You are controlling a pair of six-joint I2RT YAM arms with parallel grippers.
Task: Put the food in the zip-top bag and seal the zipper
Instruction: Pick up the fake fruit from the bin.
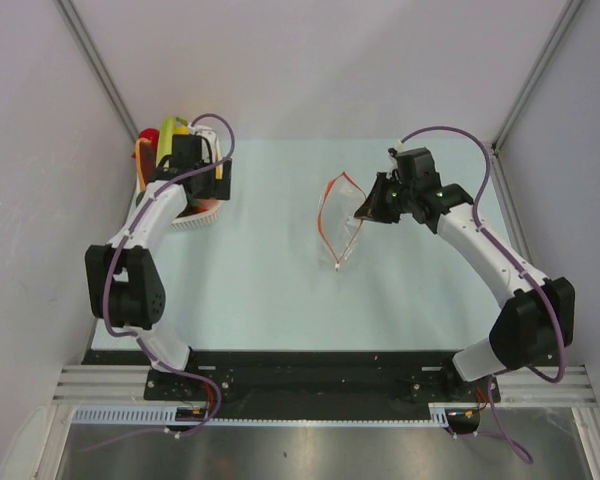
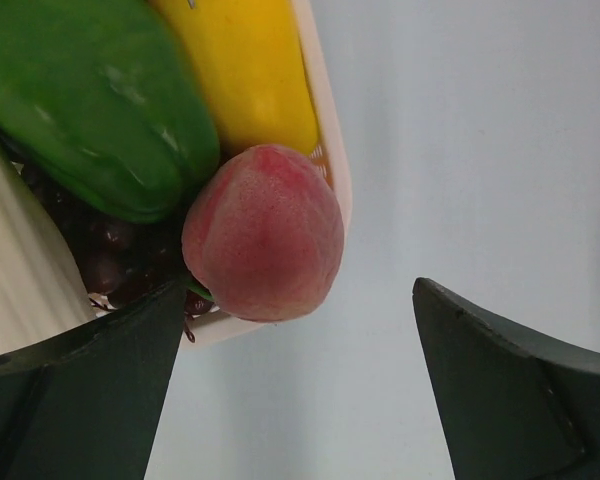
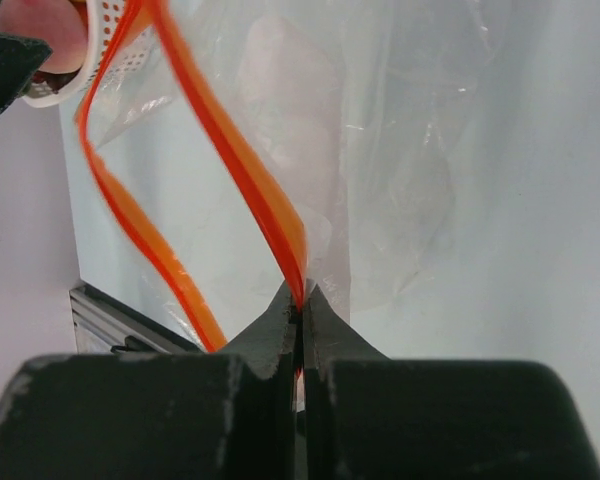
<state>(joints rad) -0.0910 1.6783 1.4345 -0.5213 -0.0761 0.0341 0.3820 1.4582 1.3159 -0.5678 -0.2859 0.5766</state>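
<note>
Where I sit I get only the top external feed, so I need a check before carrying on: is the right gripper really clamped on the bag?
Observer: Yes. The right wrist view shows the right gripper shut on one lip of the zipper at the zip-top bag mouth.
Operator: Is the left one holding any food?
Observer: No. The left gripper is open and empty, with a pink peach just ahead of it, against the white basket rim.
Operator: What lies beside that peach?
Observer: A green pepper, a yellow piece and dark grapes.
</note>
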